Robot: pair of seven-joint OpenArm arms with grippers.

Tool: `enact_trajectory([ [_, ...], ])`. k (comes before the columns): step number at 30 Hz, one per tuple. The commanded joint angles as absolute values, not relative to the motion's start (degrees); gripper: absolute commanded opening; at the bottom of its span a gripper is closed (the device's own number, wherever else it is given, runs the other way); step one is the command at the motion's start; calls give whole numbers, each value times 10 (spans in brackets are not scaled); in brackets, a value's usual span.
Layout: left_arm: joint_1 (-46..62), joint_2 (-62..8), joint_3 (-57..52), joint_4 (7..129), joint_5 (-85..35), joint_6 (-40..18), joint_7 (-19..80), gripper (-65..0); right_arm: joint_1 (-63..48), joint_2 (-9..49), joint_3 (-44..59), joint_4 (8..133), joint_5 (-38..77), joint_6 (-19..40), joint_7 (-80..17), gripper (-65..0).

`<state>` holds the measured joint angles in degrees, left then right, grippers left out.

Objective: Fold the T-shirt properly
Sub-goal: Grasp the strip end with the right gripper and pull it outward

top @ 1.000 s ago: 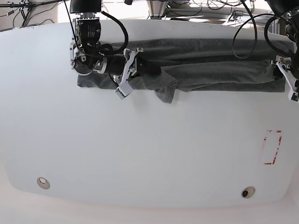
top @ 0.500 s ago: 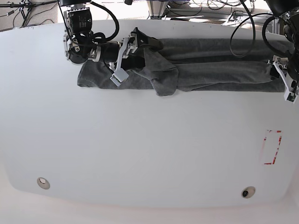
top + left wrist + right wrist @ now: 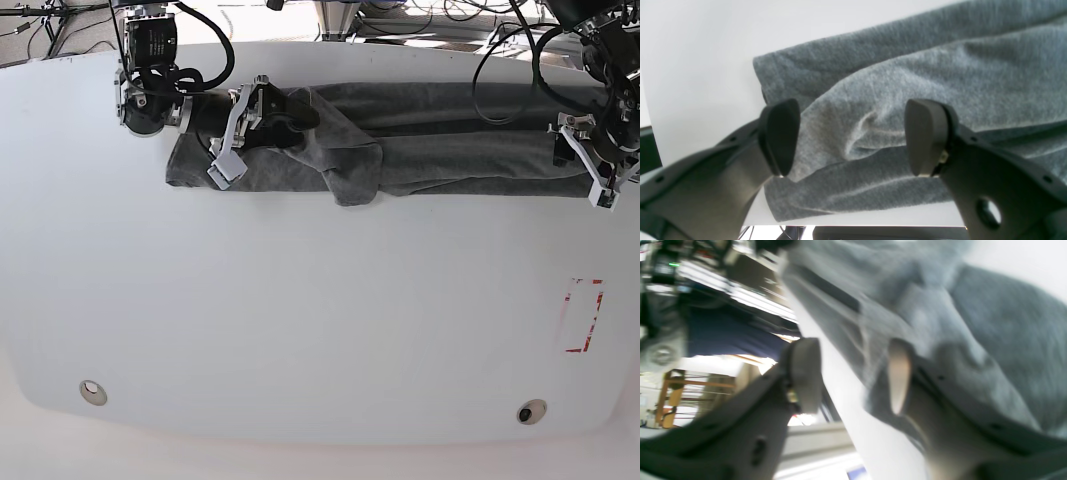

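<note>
The T-shirt (image 3: 450, 150) lies folded into a long grey band, rumpled mid-way. Left gripper (image 3: 585, 165) gapes over its end; right gripper (image 3: 240, 125) lies sideways, fingers apart.

Base overhead; wrist views close, sharing T-shirt (image 3: 450, 150)

The T-shirt (image 3: 440, 150) is laid as a long folded band across the far part of the tabletop (image 3: 300, 320), running left to right in the base view. A folded flap is draped forward near the band's middle. The right gripper (image 3: 240, 135) is positioned over the band's left portion in that view; the left gripper (image 3: 590, 160) is positioned at the band's right end. A taped rectangle (image 3: 582, 316) is located on the tabletop nearer the front, right of centre, well apart from the T-shirt.
</note>
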<state>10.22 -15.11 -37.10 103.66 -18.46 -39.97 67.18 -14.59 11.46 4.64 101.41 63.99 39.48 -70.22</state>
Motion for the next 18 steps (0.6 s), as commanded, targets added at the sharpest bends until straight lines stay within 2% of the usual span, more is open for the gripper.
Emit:
enact_trajectory([
  [1, 105, -160, -378, 1046, -185, -400, 655, -204, -144, 95, 44, 1022, 618, 400, -692, -423],
  [5, 107, -160, -377, 1046, -185, -400, 652, -204, -151, 73, 39, 1022, 566, 400, -692, -400],
  [11, 107, -163, -380, 1047, -185, -400, 651, -204, -169, 44, 35, 1037, 547, 400, -697, -325],
  [18, 108, -176, -385, 1044, -186, -400, 651, -204, -166, 51, 15, 1045, 547, 400, -703, -311],
])
